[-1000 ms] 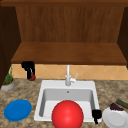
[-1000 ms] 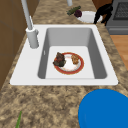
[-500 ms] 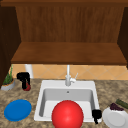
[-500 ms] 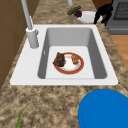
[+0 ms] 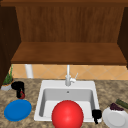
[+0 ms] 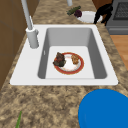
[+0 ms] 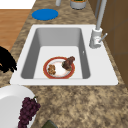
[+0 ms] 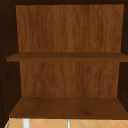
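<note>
My left hand (image 5: 18, 86) hovers over the counter left of the sink (image 5: 41, 100), just above the blue plate (image 5: 17, 110), its fingers curled down around a small red thing (image 5: 22, 95). My right hand (image 5: 96, 114) hangs at the sink's front right corner, beside the left edge of a white plate (image 5: 115, 120), fingers relaxed and holding nothing. It also shows as the hand (image 6: 103, 12) by the white plate (image 6: 87, 17) and as the hand (image 7: 6, 61). A red-rimmed plate (image 6: 79, 67) with food pieces lies flat in the basin. It appears again as the red-rimmed plate (image 7: 46, 71).
Dark grapes (image 5: 116, 107) sit on the white plate, with a green vegetable (image 5: 122, 103) behind it. The faucet (image 5: 68, 77) stands behind the basin. A potted plant (image 5: 7, 81) and a white cylinder (image 5: 28, 71) stand at the back left. A wooden shelf (image 8: 67, 107) hangs overhead.
My left hand has come down and to the left with the red thing, from near the back wall to just above the blue plate. The right hand has stayed still.
</note>
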Available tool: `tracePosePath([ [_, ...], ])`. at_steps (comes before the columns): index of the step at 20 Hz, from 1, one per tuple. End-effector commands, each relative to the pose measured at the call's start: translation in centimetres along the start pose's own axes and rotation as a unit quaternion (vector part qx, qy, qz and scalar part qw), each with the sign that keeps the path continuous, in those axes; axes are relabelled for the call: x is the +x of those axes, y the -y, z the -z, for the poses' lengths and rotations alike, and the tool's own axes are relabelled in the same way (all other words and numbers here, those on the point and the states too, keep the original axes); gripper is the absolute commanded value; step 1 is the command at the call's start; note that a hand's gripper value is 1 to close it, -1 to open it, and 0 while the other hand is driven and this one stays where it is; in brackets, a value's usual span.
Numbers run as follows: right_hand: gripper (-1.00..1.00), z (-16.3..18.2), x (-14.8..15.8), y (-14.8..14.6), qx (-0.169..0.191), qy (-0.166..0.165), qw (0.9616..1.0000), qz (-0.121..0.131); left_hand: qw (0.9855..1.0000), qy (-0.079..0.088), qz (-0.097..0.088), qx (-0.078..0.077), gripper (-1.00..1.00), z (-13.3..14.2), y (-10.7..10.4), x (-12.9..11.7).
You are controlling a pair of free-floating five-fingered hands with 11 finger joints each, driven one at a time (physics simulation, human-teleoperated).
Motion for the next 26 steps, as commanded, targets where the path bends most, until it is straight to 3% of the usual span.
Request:
tracePosePath([
  [1, 0.0, 0.0, 0.0, 0.0, 0.0, 0.0, 1.0, 0.0, 0.9992, -0.028, 0.028, 0.001, 1.0, -1.7, 3.5, 0.5],
  [2, 0.0, 0.0, 0.0, 0.0, 0.0, 0.0, 1.0, 0.0, 0.9995, -0.024, 0.021, 0.009, 1.0, -2.2, 4.3, 0.4],
  [5, 0.0, 0.0, 0.0, 0.0, 0.0, 0.0, 1.0, 0.0, 0.9996, -0.023, 0.013, 0.008, 1.0, -3.5, 7.0, 0.5],
  [8, 0.0, 0.0, 0.0, 0.0, 0.0, 0.0, 1.0, 0.0, 0.9996, -0.026, 0.007, 0.009, 1.0, -4.4, 8.6, -2.1],
  [14, 0.0, 0.0, 0.0, 0.0, 0.0, 0.0, 1.0, 0.0, 0.9997, -0.02, 0.012, 0.004, 1.0, -6.6, 11.5, -7.4],
  [18, 0.0, 0.0, 0.0, 0.0, 0.0, 0.0, 1.0, 0.0, 0.9994, -0.03, 0.011, 0.008, 1.0, -9.0, 14.5, -8.2],
  [19, 0.0, 0.0, 0.0, 0.0, 0.0, 0.0, 1.0, 0.0, 0.9995, -0.03, 0.002, -0.001, 1.0, -8.4, 15.1, -8.8],
  [20, 0.0, 0.0, 0.0, 0.0, 0.0, 0.0, 1.0, 0.0, 0.9999, -0.008, -0.01, -0.009, 1.0, -9.3, 14.7, -9.4],
  [22, 0.0, 0.0, 0.0, 0.0, 0.0, 0.0, 1.0, 0.0, 1.0, -0.005, -0.004, -0.004, 1.0, -8.5, 14.3, -8.6],
  [23, 0.0, 0.0, 0.0, 0.0, 0.0, 0.0, 1.0, 0.0, 1.0, -0.005, -0.008, -0.002, -1.0, -8.8, 14.6, -8.9],
  [26, 0.0, 0.0, 0.0, 0.0, 0.0, 0.0, 1.0, 0.0, 0.9999, -0.014, -0.006, -0.001, -1.0, -8.9, 14.1, -8.6],
])
